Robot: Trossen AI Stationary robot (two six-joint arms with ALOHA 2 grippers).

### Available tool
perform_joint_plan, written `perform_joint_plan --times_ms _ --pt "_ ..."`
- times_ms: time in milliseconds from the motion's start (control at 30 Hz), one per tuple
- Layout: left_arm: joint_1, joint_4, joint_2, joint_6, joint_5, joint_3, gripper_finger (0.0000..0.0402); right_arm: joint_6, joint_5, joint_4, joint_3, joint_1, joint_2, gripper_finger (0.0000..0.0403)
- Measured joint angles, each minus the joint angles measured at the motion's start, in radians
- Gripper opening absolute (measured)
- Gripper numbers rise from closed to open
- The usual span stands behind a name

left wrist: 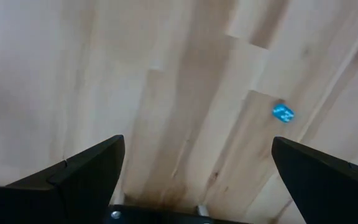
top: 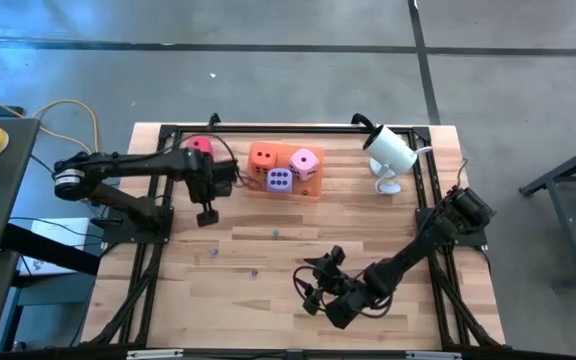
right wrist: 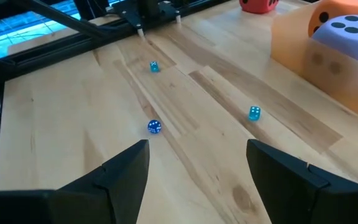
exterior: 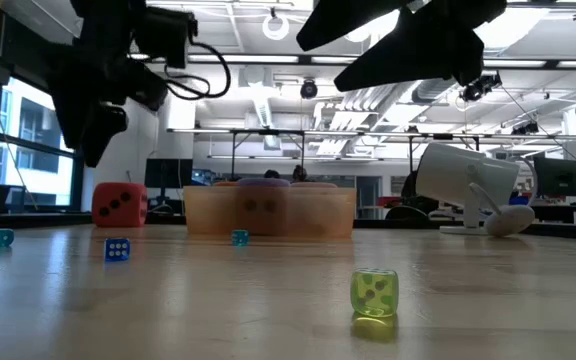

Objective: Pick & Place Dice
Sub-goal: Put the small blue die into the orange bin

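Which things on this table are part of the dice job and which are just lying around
Job: red die on the table; orange die, pink die, purple die in the orange tray.
Lying about: white mug, small blue dice, small green die.

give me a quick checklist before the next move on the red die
1. Left gripper open: ok, fingers wide in its wrist view.
2. Left gripper empty: ok, only bare wood between the fingers.
3. Red die free on the table, outside the orange tray: ok.
4. Left gripper lined up over the red die: not ok, it hangs nearer the table's middle.
5. Room in the tray for another die: cannot tell, three dice already fill much of it.
6. Right gripper out of the way: ok, near the front edge.
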Motion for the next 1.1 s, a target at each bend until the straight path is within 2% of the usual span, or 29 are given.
perform_joint_plan --times_ms 233,333,500,633,933,1100 --pt "-0.242 0.011 -0.015 -0.154 -0.013 0.0 0.0397 0.0 0.0 -0.005 0.0 0.0 0.0 0.0258" --pt "-0.33 0.024 -0.014 -0.17 -0.012 0.0 0.0397 0.0 0.0 -0.005 0.0 0.0 0.0 0.0258" --pt "-0.456 0.143 -0.012 -0.228 -0.008 0.0 0.0397 0.0 0.0 -0.005 0.0 0.0 0.0 0.0258" --pt "-0.521 0.236 -0.012 -0.234 -0.028 0.0 0.0397 0.0 0.0 -0.005 0.0 0.0 0.0 0.0258" --pt "-0.591 0.247 -0.012 -0.226 -0.038 0.0 0.0397 0.0 -0.019 -0.005 0.0 -0.017 0.0 0.0258" --pt "-0.62 0.313 -0.012 -0.312 -0.038 0.0 0.0397 0.0 -0.03 -0.006 0.0 -0.02 0.0 0.0258"
